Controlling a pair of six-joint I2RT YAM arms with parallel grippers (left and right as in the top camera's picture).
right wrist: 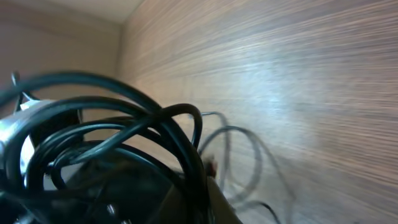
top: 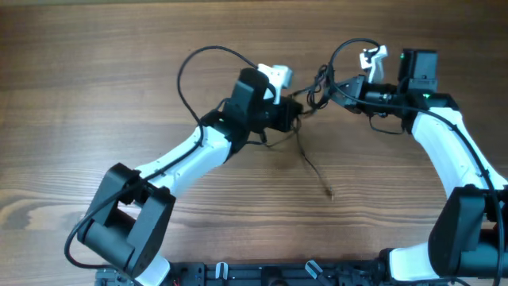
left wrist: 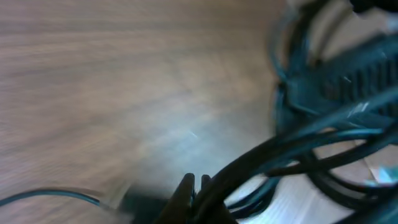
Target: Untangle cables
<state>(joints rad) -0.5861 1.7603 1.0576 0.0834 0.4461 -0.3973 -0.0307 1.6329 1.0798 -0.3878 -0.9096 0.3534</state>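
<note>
The thin black flexible cables (top: 319,89), a small knotted clump of cords, sit just above the centre of the overhead view, between the two hands over the brown wood-grain surface (top: 95,79). The left hand (top: 292,111) is fully closed and appears to pinch strands at the clump's left side. The right hand (top: 340,87) is likewise closed on strands at its right side. One loose strand (top: 312,167) trails toward lower centre and ends in a small plug (top: 330,194) on the wood. The cords look light, limp and fairly slick, so loops would likely slide and tighten under a pull. The free plug end seems the better place to take hold, rather than the clump's middle.
</note>
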